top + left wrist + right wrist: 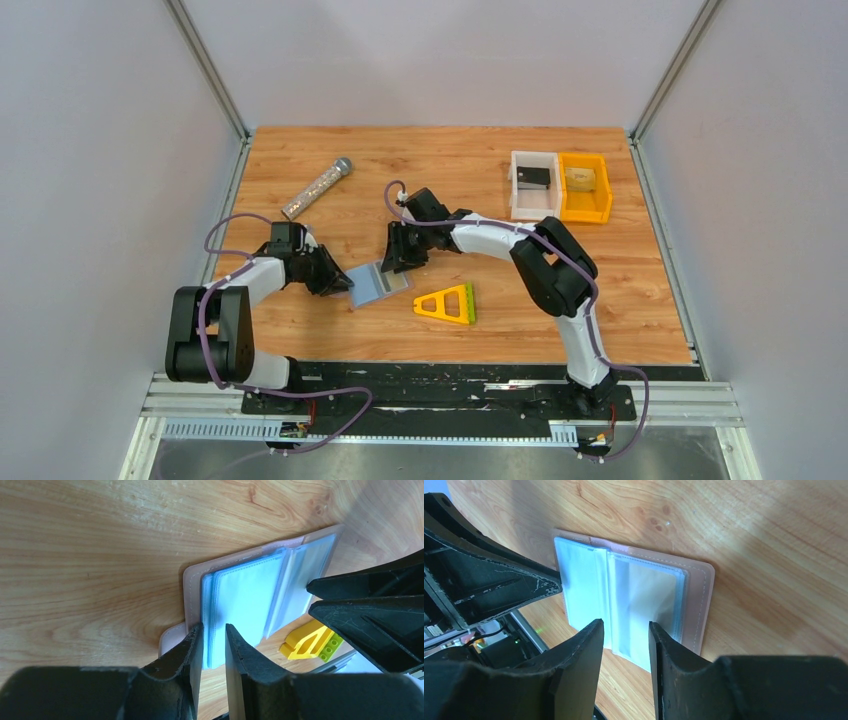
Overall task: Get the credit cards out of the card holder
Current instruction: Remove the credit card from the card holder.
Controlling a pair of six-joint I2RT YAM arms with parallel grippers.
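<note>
Near the middle of the wooden table's [480, 160] near edge, slightly towards its left side, a flat pinkish-brown card holder [372, 288] with pale blue clear plastic sleeves lies opened out, sleeves facing up. The left arm's black two-finger tool [213, 626] reaches it from the left side. Its fingers stand close together, with the edge of the blue sleeve stack filling the narrow gap between them, but it is not yet grasping the sleeves of the card holder. The right arm's black tool [624, 623] comes in from the far side over the holder's other half. Its fingers stand partly apart with a clear sleeve showing between them, and I cannot tell whether they grip it or only hover. Whether the sleeves hold credit cards is not clear either.

Just right of the holder, apart from it, lies a yellow triangular frame with a green edge [442, 314]. A silvery cylinder [315, 190] lies towards the far left corner. A white bin [516, 185] and a yellow bin [604, 190] stand side by side, touching, near the far right corner.
</note>
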